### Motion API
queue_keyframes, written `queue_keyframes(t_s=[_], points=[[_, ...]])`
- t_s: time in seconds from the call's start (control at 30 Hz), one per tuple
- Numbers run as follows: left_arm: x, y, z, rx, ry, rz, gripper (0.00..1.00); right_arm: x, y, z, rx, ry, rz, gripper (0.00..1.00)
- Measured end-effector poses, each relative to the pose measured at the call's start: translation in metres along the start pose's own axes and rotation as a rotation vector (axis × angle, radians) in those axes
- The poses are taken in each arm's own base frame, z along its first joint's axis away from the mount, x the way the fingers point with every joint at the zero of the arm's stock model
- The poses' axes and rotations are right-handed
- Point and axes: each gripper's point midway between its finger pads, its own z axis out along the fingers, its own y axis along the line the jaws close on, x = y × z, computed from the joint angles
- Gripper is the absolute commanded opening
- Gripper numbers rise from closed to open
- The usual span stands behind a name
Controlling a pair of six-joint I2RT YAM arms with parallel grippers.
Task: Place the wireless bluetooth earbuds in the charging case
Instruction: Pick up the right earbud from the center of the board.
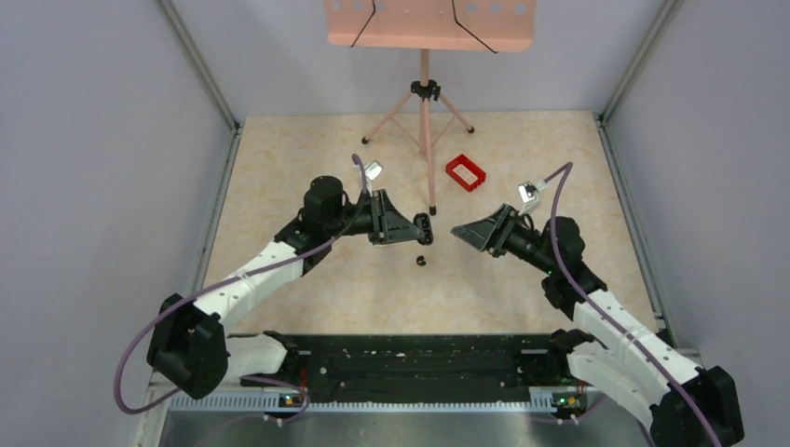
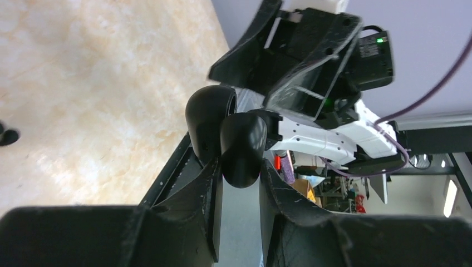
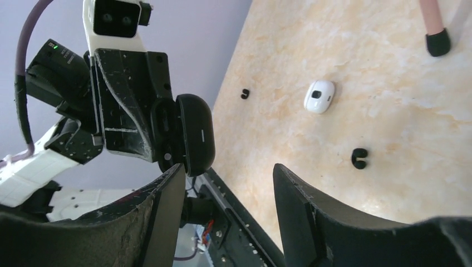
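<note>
My left gripper (image 1: 416, 227) is shut on the charging case (image 1: 426, 224), a glossy black oval held above the floor at the centre. In the left wrist view the charging case (image 2: 243, 147) sits pinched between the fingers (image 2: 214, 183), with a second rounded black half (image 2: 210, 119) beside it. My right gripper (image 1: 455, 231) stands open just right of the case, facing it, with nothing between its jaws. In the right wrist view the charging case (image 3: 196, 133) hangs just past my left fingertip (image 3: 172, 183). A tiny black earbud (image 1: 421, 260) lies on the floor below both grippers, and the right wrist view shows the same earbud (image 3: 359, 158).
A red rectangular frame (image 1: 465, 172) lies behind the grippers, near a pink tripod stand (image 1: 426, 102). A small white rounded object (image 3: 319, 96) and another tiny black piece (image 3: 245, 93) lie on the floor further off. Metal rails border the floor at both sides.
</note>
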Motion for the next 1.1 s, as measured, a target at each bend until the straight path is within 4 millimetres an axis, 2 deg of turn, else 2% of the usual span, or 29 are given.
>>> queue_keyframes(t_s=[0.13, 0.23, 0.3, 0.37, 0.53, 0.67, 0.83, 1.1], points=[[0.004, 0.022, -0.019, -0.083, -0.016, -0.038, 0.00, -0.005, -0.008, 0.000, 0.087, 0.021, -0.087, 0.51], [0.004, 0.038, -0.036, -0.163, -0.036, -0.062, 0.00, 0.001, -0.029, 0.005, 0.203, 0.072, -0.159, 0.43], [0.006, 0.048, -0.050, -0.204, -0.053, -0.069, 0.00, 0.017, -0.046, 0.011, 0.280, 0.143, -0.204, 0.38], [0.012, 0.063, -0.064, -0.239, -0.065, -0.087, 0.00, 0.042, -0.064, 0.018, 0.352, 0.242, -0.245, 0.37], [0.045, 0.097, -0.081, -0.326, -0.002, -0.162, 0.00, 0.094, -0.109, 0.025, 0.488, 0.444, -0.313, 0.34], [0.062, 0.103, -0.089, -0.370, 0.045, -0.170, 0.00, 0.110, -0.117, 0.043, 0.529, 0.523, -0.376, 0.32], [0.067, 0.104, -0.097, -0.399, 0.045, -0.151, 0.00, 0.124, -0.118, 0.073, 0.531, 0.565, -0.421, 0.29], [0.065, 0.105, -0.104, -0.428, 0.017, -0.139, 0.00, 0.138, -0.148, 0.081, 0.620, 0.607, -0.418, 0.29]])
